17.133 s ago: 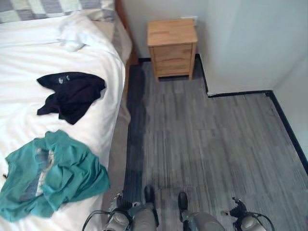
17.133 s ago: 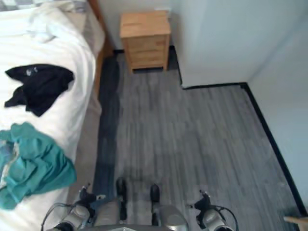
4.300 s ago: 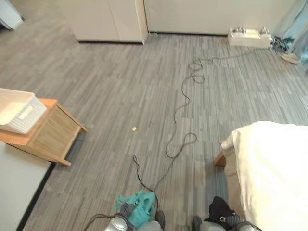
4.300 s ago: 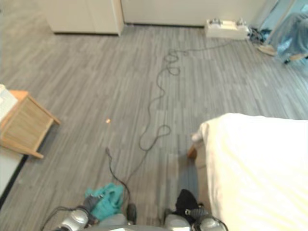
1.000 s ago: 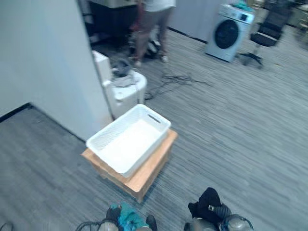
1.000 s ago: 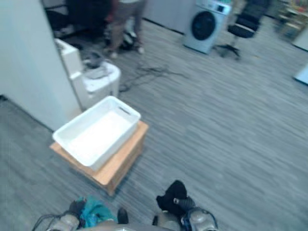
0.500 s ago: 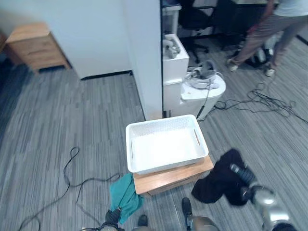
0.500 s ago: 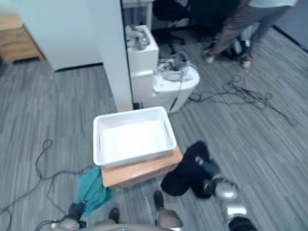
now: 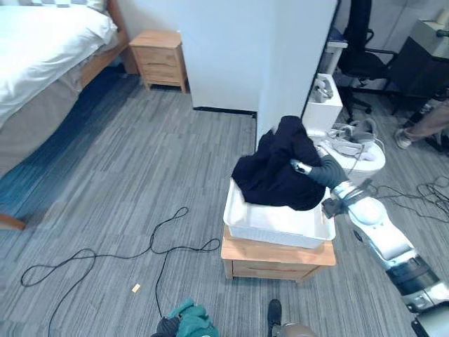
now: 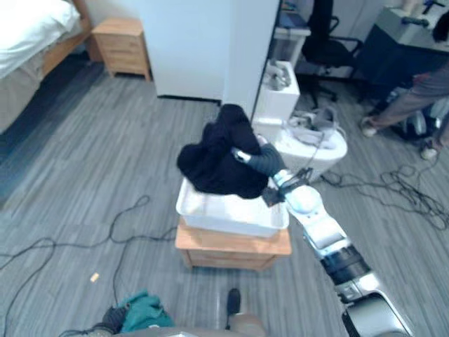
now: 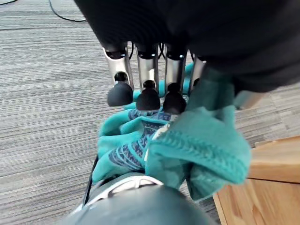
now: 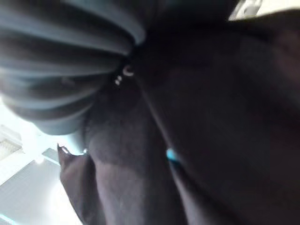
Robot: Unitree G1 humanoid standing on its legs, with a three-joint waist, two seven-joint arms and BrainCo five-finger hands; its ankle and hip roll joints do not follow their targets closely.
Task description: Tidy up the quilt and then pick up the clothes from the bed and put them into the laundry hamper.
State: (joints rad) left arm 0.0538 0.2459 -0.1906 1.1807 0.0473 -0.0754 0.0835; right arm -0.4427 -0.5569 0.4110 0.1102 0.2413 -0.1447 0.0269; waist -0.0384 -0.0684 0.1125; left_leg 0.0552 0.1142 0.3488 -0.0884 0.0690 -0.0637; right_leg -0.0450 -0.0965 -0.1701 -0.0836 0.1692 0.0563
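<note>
Black garment [image 9: 275,172]: I see it bunched and hanging over the white laundry hamper [image 9: 270,223], its lower folds in the air above the hamper's rim and basin.
Right hand [image 9: 311,169]: reaching out over the hamper from the right with the black cloth gathered at it; I read the fingers as clamped on the fabric, though cloth hides most of them in the right wrist view.
Teal garment [image 11: 178,143]: balled in my left hand [image 11: 150,89], whose fingers curl down into the cloth and pin it; in the left eye view it sits low at the frame's bottom edge, well short of the hamper.
Hamper: seated on a low wooden stand [image 9: 277,256], beside the white partition wall [image 9: 245,49].
Step in hand: depositing the black garment. My judgement is to lower it toward the hamper's centre before releasing, so no sleeve trails over the rim, then bring the teal one across.
Change from half a second ago: the black garment hung beside the stand, to its right and below rim level; it is now raised above the hamper. The camera has also swung, bringing the bed [image 9: 42,42] into sight.
</note>
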